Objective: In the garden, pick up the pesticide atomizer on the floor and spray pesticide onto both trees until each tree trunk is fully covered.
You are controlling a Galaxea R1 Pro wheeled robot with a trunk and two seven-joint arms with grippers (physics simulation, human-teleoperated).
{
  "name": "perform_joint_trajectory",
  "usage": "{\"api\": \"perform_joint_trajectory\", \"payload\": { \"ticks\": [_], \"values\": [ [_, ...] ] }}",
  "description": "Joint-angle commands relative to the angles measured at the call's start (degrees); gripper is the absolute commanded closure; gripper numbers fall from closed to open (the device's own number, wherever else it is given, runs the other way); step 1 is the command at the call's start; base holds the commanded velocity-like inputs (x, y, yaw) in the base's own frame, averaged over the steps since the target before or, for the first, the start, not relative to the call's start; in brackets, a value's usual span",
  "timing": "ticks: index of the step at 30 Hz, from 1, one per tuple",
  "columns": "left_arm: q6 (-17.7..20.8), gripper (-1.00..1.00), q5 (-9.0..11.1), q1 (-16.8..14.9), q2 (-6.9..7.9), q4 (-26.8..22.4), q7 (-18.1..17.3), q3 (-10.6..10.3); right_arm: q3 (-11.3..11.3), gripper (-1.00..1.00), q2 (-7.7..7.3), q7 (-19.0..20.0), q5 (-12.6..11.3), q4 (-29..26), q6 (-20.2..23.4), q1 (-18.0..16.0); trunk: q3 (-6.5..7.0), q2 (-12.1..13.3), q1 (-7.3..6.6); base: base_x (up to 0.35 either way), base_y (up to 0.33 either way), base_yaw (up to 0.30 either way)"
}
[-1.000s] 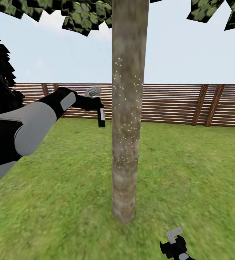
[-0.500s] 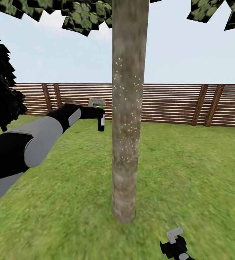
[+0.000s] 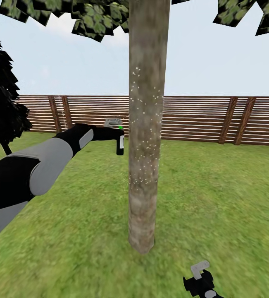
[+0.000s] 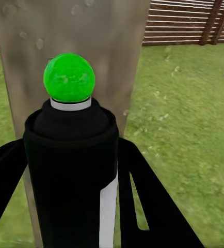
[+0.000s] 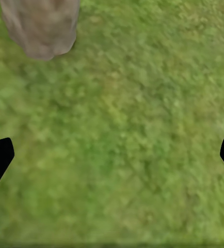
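Pesticide atomizer (image 3: 120, 145) held upright beside speckled tree trunk (image 3: 144, 136).

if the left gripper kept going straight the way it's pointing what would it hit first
Most likely the tree trunk: it stands directly ahead of the left gripper and the spray bottle it holds, apparently close, though exact depth is unclear.

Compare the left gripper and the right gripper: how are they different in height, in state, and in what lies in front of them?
The left gripper is raised beside the tree trunk and shut on the pesticide atomizer; the right gripper hangs low over the lawn, open and holding nothing. The left wrist view faces the speckled trunk close by; the right wrist view faces grass and the trunk's base. Both grippers are black with pale grey tips.
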Motion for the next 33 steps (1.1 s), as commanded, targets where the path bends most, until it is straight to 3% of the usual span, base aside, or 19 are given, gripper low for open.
{"api": "perform_joint_trajectory", "payload": {
  "ticks": [1,8,14,17,19,23,30,33],
  "values": [
    [0.0,1.0,0.04,0.0,0.01,-0.01,-0.08,0.14,0.0,-1.0,0.0,0.0,-0.02,0.0,0.0,0.0,0.0,0.0,0.0,-0.083,0.0,0.0],
    [0.0,1.0,0.03,0.27,-0.01,-0.01,-0.17,0.09,0.0,-1.0,0.04,0.0,0.0,0.0,0.0,0.0,0.0,0.0,0.0,-0.128,0.0,0.0],
    [-0.26,1.0,0.02,2.47,-0.03,-0.01,-3.39,0.14,0.0,-1.0,0.07,0.0,0.01,0.0,0.0,0.0,0.0,0.0,0.0,-0.009,0.0,0.0],
    [-5.6,1.0,-0.06,5.38,0.08,-0.01,-3.31,0.17,0.0,-1.0,0.07,0.0,0.01,0.0,0.0,0.0,0.0,0.0,0.0,0.0,0.0,0.0],
    [-6.54,1.0,-0.06,6.35,0.1,-0.01,-3.21,0.17,0.0,-1.0,0.04,0.0,0.01,0.0,0.0,0.0,0.0,0.0,0.0,0.0,0.0,0.0],
    [-7.17,1.0,-0.08,9.1,0.16,-0.01,0.34,0.17,0.0,-1.0,0.07,0.0,0.01,0.0,0.0,0.0,0.0,0.0,0.0,0.0,0.0,0.0],
    [-8.75,1.0,-0.08,11.91,0.36,-0.01,2.25,0.17,0.0,-1.0,0.07,0.0,0.01,0.0,0.0,0.0,0.0,0.0,0.0,0.0,0.0,0.0],
    [-9.64,1.0,-0.08,13.64,0.41,-0.01,5.38,0.17,0.0,-1.0,0.09,0.0,0.01,0.0,0.0,0.0,0.0,0.0,0.0,0.0,0.0,0.0]
  ]
}}
